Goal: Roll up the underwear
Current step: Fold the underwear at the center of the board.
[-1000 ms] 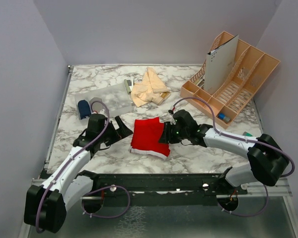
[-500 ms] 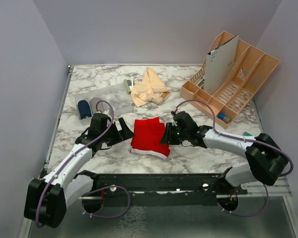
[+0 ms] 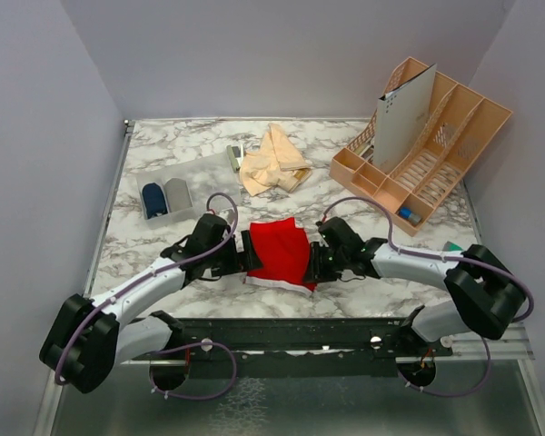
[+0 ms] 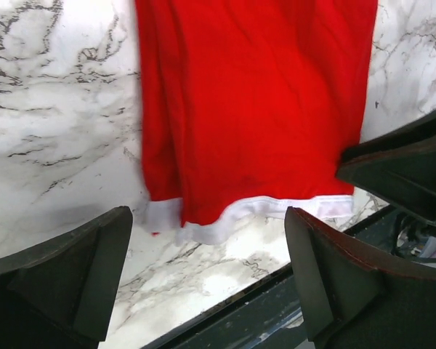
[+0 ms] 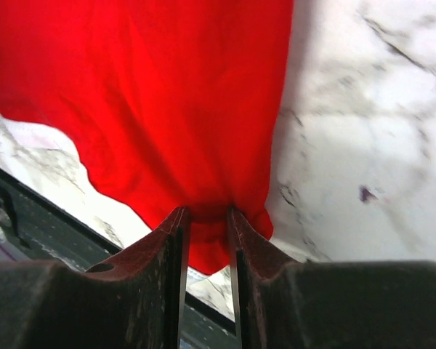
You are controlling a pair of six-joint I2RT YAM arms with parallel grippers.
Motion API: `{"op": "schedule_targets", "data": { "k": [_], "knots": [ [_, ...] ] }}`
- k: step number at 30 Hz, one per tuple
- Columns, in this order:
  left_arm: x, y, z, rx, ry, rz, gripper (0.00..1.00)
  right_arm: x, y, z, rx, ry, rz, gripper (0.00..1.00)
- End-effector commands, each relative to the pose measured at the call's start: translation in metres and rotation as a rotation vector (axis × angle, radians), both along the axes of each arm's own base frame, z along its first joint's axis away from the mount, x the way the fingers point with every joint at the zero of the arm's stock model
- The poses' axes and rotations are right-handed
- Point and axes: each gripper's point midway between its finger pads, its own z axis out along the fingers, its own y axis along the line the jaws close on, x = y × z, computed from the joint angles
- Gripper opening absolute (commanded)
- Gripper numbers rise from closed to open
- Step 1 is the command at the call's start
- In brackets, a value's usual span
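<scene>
The red underwear (image 3: 280,252) with white trim lies folded flat near the table's front edge. It fills the left wrist view (image 4: 254,109) and the right wrist view (image 5: 152,94). My right gripper (image 3: 315,265) is part open at the garment's right near corner, not yet pinching the red cloth. My left gripper (image 3: 248,263) is open at the garment's left near corner, its fingers (image 4: 65,269) spread wide on either side of the white trim, holding nothing. A peach-beige underwear pile (image 3: 274,160) lies at the back centre.
A clear tray (image 3: 189,186) at back left holds a navy roll (image 3: 153,199) and a grey roll (image 3: 177,193). A tan wooden organizer (image 3: 436,150) with a white card stands at back right. The black front rail (image 3: 282,331) runs just below the garment.
Both grippers moved toward the garment's near corners. The right gripper came down to the right corner. The left gripper slid right, up to the left edge. The cloth's right edge has bunched.
</scene>
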Motion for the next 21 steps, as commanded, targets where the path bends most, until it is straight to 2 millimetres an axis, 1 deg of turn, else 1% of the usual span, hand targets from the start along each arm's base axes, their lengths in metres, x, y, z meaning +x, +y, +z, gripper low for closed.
{"op": "schedule_targets", "data": {
  "k": [1,4,6,8,12,15,16,18,21],
  "knots": [
    [0.008,0.001,0.002,0.02,-0.047,0.039,0.92,-0.034,-0.068,-0.03,-0.265,0.096,-0.099,0.32],
    [-0.003,-0.003,-0.001,0.01,-0.029,0.01,0.9,-0.04,-0.073,-0.022,-0.244,0.09,-0.122,0.33],
    [-0.012,-0.011,-0.001,0.008,-0.028,-0.033,0.88,-0.038,-0.068,-0.012,-0.201,0.065,-0.11,0.36],
    [-0.019,-0.018,-0.001,0.009,-0.028,-0.058,0.84,-0.03,-0.059,0.002,-0.161,0.02,-0.086,0.37],
    [-0.022,-0.033,0.012,-0.043,-0.068,-0.084,0.81,-0.005,-0.045,0.036,-0.118,-0.087,-0.092,0.41],
    [-0.017,-0.044,0.027,-0.1,-0.112,-0.097,0.76,0.012,-0.037,0.054,-0.099,-0.149,-0.107,0.41],
    [-0.016,-0.047,0.029,-0.11,-0.117,-0.102,0.74,0.019,-0.037,0.057,-0.104,-0.173,-0.125,0.41],
    [-0.012,-0.051,0.028,-0.102,-0.107,-0.105,0.66,0.036,-0.033,0.067,-0.108,-0.222,-0.159,0.4],
    [-0.008,-0.055,0.02,-0.069,-0.088,-0.115,0.57,0.064,-0.032,0.072,-0.155,-0.285,-0.204,0.35]
  ]
}}
